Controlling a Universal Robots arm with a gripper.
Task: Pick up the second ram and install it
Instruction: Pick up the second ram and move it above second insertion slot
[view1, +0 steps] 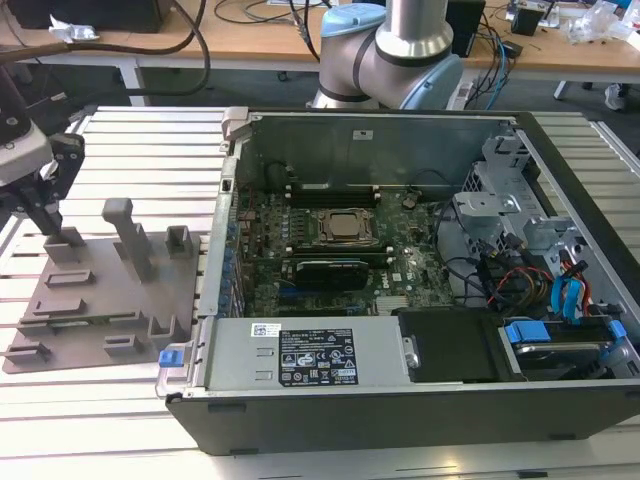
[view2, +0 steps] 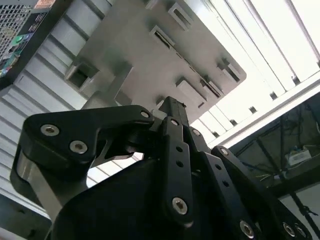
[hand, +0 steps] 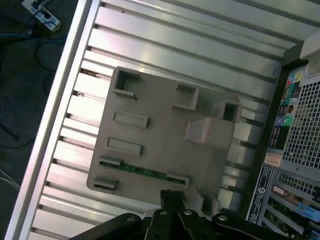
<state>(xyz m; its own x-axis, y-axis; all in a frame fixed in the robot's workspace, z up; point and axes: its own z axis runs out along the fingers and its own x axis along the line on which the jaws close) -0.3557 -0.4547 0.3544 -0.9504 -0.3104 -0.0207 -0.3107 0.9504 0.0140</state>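
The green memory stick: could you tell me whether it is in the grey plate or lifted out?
In: the memory stick sits between two blocks of the grey plate.

From a raised spot off the worktop (view1: 150, 140), the exterior view looks down and across. The open computer case (view1: 400, 420) sits near and central, with the grey plate (view1: 110, 320) beside it toward the exterior view's left.

The first wrist view looks almost straight down on the grey plate (hand: 160, 145) from well above and takes in all of it. The tool (hand: 170, 196) just pokes in, and the computer case (hand: 295, 150) is alongside.

The second wrist view sits close behind the tool (view2: 170, 106), looking at a slant along its black links toward the grey plate (view2: 150, 55).

All three views share the grey plate. Both wrist views also catch the computer case's labelled wall.
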